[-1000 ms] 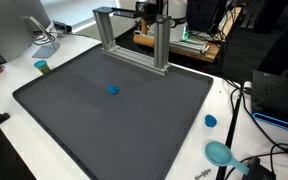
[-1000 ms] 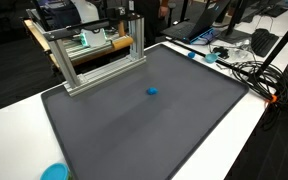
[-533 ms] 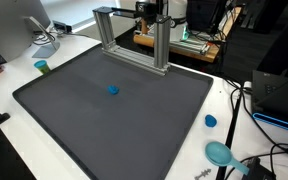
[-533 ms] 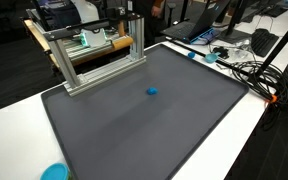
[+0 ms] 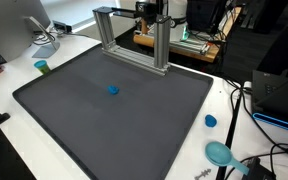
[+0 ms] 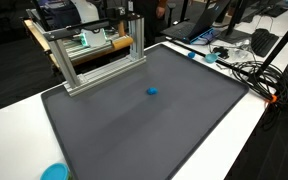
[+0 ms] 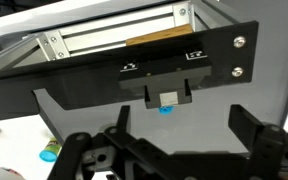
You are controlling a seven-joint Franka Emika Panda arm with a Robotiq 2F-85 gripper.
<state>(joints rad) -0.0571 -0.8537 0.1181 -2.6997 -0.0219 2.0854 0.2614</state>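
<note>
A small blue object lies near the middle of a dark grey mat in both exterior views. In the wrist view it shows just under a black panel, far off in the gap between my gripper's fingers. My gripper stands open, with nothing between its fingers. An aluminium frame stands at the mat's back edge. The gripper itself cannot be made out in the exterior views.
A small green tub with a blue lid stands by one mat edge. A blue cap and a teal round thing lie on the white table. Cables and a monitor crowd the table's sides.
</note>
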